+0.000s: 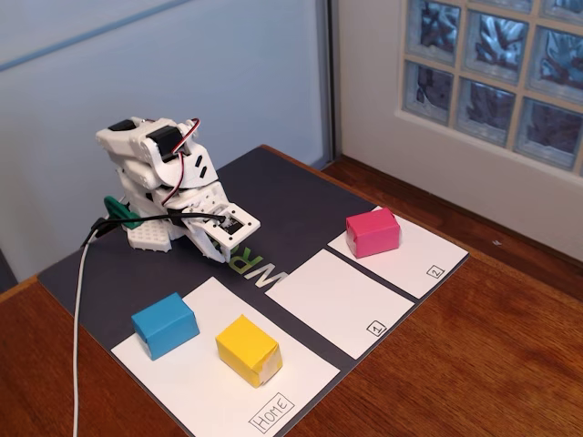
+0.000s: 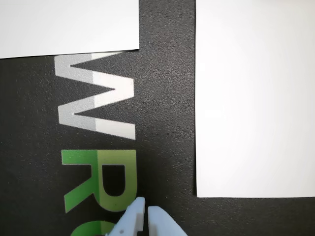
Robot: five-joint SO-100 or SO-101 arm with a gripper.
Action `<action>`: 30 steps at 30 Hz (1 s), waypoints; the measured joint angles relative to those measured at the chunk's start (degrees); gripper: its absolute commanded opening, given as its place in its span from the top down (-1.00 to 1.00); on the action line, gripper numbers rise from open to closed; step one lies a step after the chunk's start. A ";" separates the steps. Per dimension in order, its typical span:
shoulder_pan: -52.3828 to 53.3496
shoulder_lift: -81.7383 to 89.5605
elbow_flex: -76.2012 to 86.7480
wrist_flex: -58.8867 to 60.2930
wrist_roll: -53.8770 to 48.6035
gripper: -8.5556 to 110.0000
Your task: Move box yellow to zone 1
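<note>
While the arm sits folded low at the back of the dark mat [image 1: 301, 196], the yellow box [image 1: 248, 350] rests on the large white panel marked "Home" [image 1: 301, 387], toward the panel's near right part in the fixed view. It is a small cuboid wrapped in bright yellow paper, its top face flat and evenly coloured, its edges slightly soft, and its right-hand end shows a whitish, glossy strip of tape over the wrapping. Just beside it on the same panel, to the left, lies a blue box [image 1: 165, 324]; the two are apart, not touching.

Zone 1 [image 1: 332, 300], a white rectangular panel with a small boxed "1" in its near corner, lies to the right of the Home panel with nothing on it. Farther right, a pink box [image 1: 373, 232] sits on the panel marked "2" [image 1: 428, 255].

The gripper [image 2: 145, 210] points down over the grey and green lettering [image 2: 98, 142] printed on the mat, its two pale fingertips nearly together with only a thin gap and nothing between them.
</note>
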 measured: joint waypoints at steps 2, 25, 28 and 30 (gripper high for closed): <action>-0.88 0.00 0.00 0.00 0.00 0.86; -0.53 -63.54 -59.94 -5.89 -2.81 0.87; 0.62 -70.66 -69.08 -4.22 -4.22 0.87; 2.20 -74.97 -74.36 -2.90 -5.19 0.87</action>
